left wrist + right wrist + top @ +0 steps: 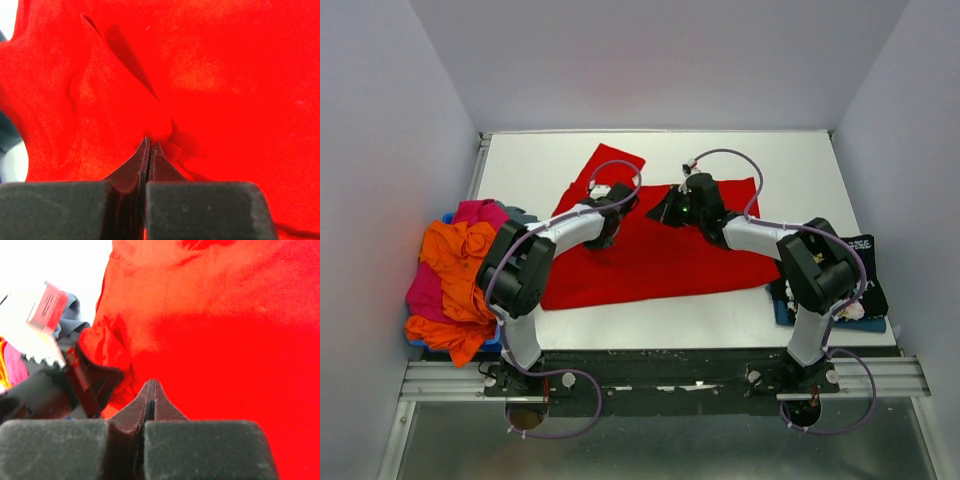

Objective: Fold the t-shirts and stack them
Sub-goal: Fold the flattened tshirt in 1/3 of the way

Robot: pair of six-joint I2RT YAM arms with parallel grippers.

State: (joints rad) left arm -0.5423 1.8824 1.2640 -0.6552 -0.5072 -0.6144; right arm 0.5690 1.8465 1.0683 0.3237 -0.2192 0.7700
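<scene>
A red t-shirt (650, 255) lies spread on the white table (800, 165), one sleeve pointing to the back left. My left gripper (620, 203) rests on its upper part, and in the left wrist view it (151, 145) is shut on a puckered fold of the red cloth (225, 75). My right gripper (668, 210) is close beside it to the right; its jaws (151, 382) are shut with their tips in the air above the red cloth (225, 340). The left arm (50, 390) shows at the left of the right wrist view.
A heap of orange (455, 260), magenta-pink (480, 212) and teal-grey (520, 213) t-shirts lies at the table's left edge. A folded black floral t-shirt (860, 270) sits on a folded blue t-shirt at the front right. Grey walls close in the table.
</scene>
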